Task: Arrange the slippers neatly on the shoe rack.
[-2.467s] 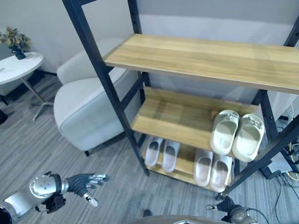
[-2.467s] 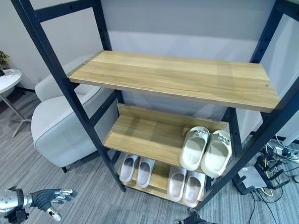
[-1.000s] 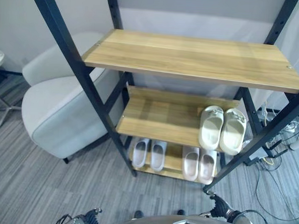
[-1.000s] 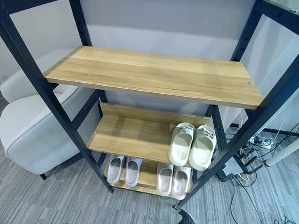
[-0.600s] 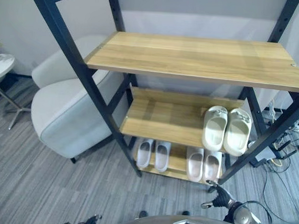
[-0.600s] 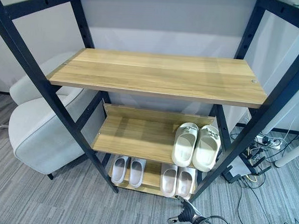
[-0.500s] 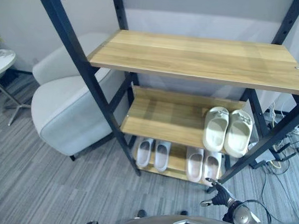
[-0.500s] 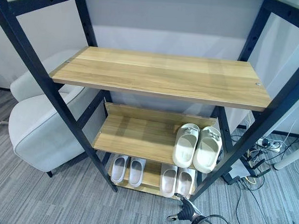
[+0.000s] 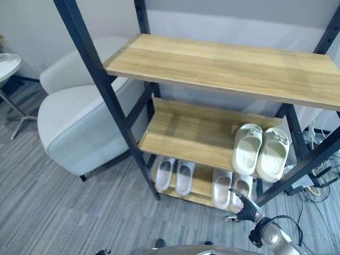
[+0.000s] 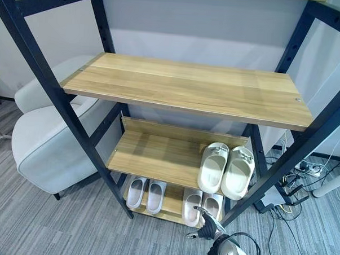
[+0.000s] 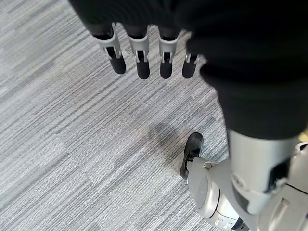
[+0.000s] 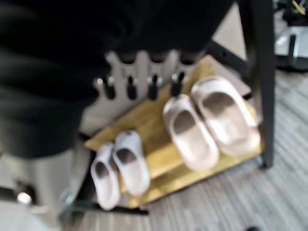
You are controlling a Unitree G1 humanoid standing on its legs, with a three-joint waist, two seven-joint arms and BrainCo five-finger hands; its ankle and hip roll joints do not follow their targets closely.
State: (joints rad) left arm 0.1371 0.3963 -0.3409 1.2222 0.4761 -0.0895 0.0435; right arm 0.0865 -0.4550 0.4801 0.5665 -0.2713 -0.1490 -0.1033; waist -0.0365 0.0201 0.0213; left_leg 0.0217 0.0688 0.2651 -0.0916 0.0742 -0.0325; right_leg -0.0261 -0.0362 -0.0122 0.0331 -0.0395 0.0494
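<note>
A: Where do the slippers lie?
B: Three pairs on the shoe rack [image 9: 175, 136]; the beige pair [image 9: 231, 188] at the bottom shelf's right end sits just beyond the empty, straight-fingered right hand [image 9: 242, 207].
A: And the left hand [image 11: 144, 53]?
B: Relaxed, empty, over carpet.

Silver dark-tipped fingers [image 11: 140, 54], seemingly black ribbed cover.
</note>
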